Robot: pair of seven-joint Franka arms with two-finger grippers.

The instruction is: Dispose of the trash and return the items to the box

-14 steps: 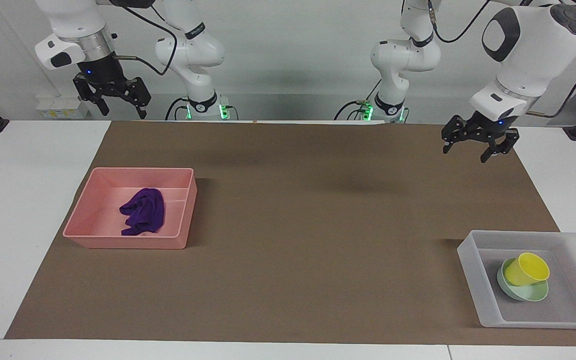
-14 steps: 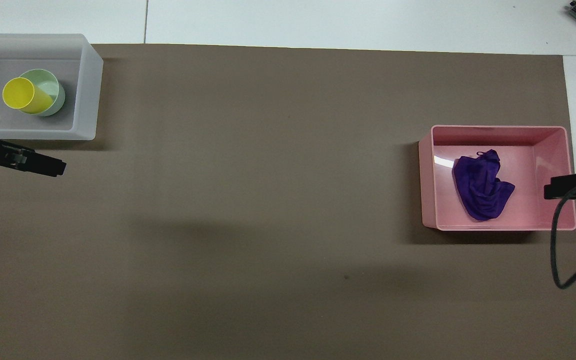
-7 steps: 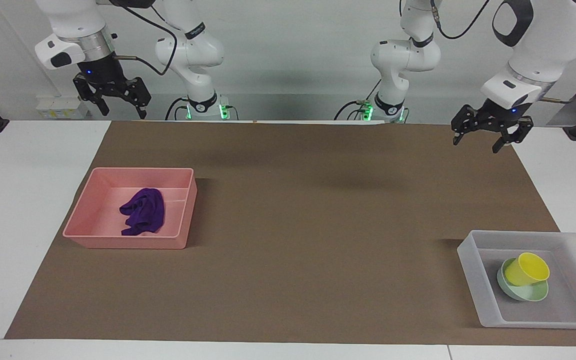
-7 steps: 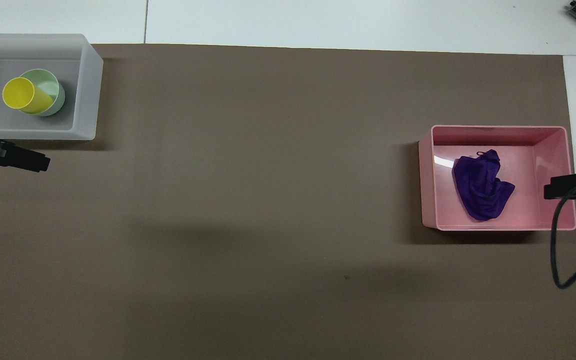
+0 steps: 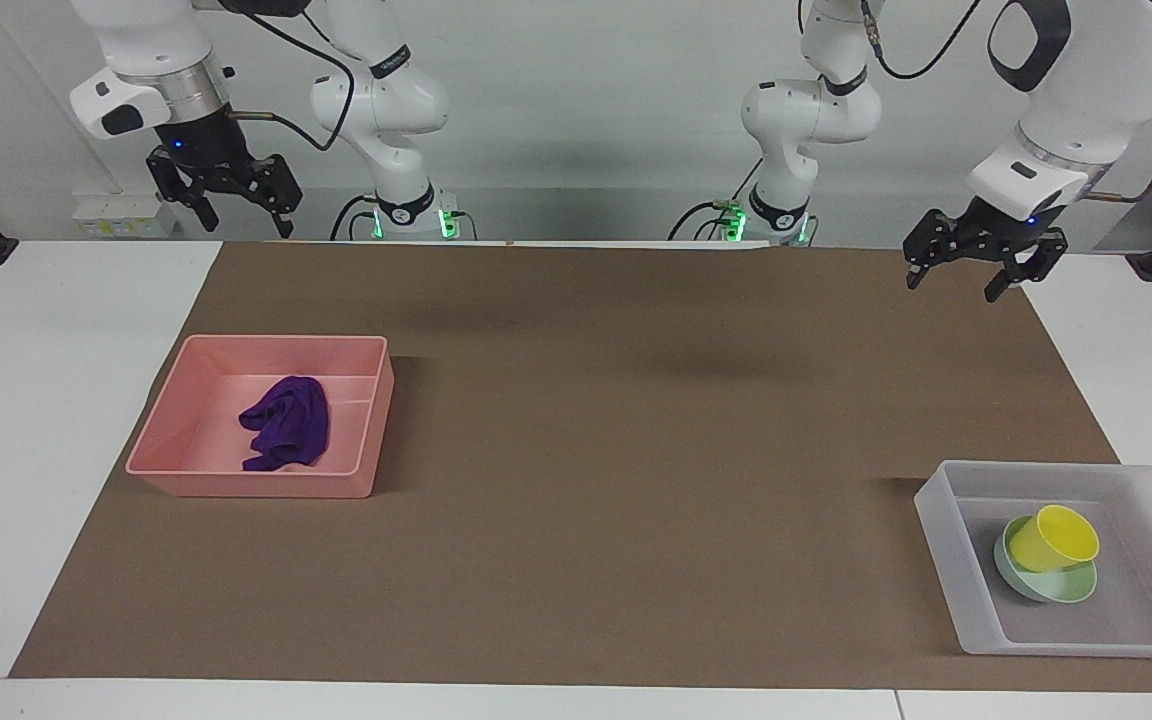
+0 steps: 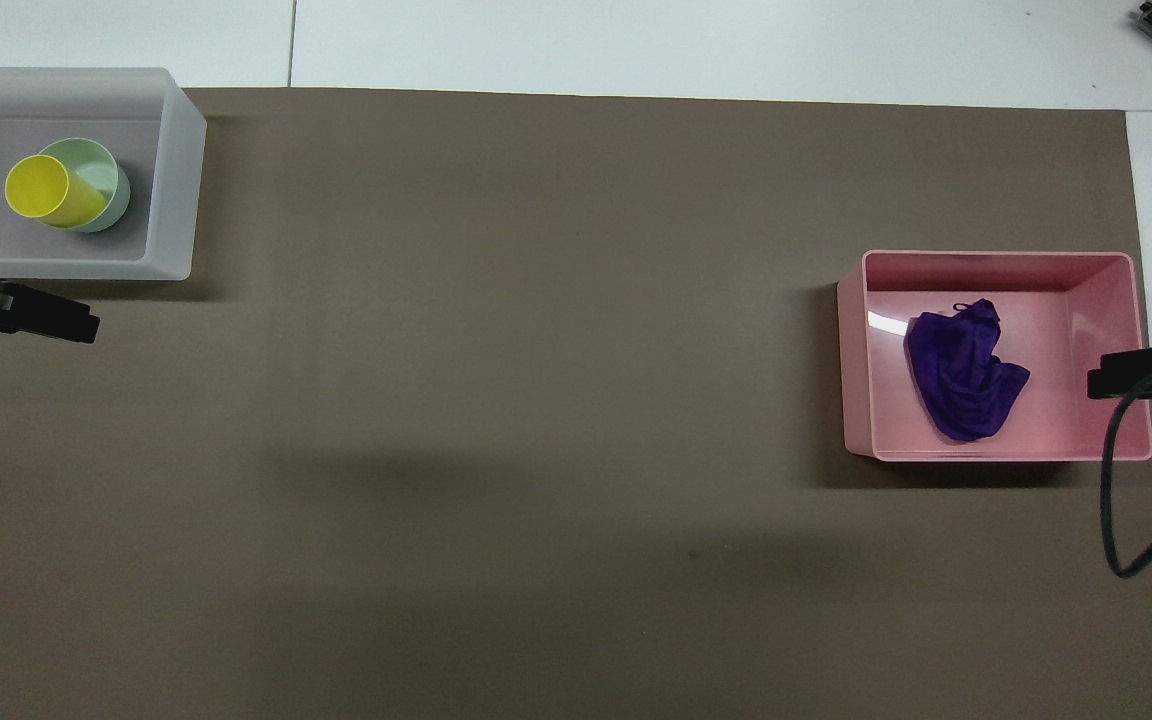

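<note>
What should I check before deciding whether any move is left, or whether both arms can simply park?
1. Purple rag in the pink bin: ok.
2. Yellow cup in the translucent tray: ok, tilted in the bowl.
3. Mint bowl on the tray floor: ok.
4. Left gripper empty, jaws open, raised over the mat's corner: ok.
5. Right gripper empty, jaws open, raised at its own end: ok.
6. Brown mat free of stray items: ok.

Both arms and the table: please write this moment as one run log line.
rag in pink bin | cup in bowl in tray | left gripper open, raised | right gripper open, raised
</note>
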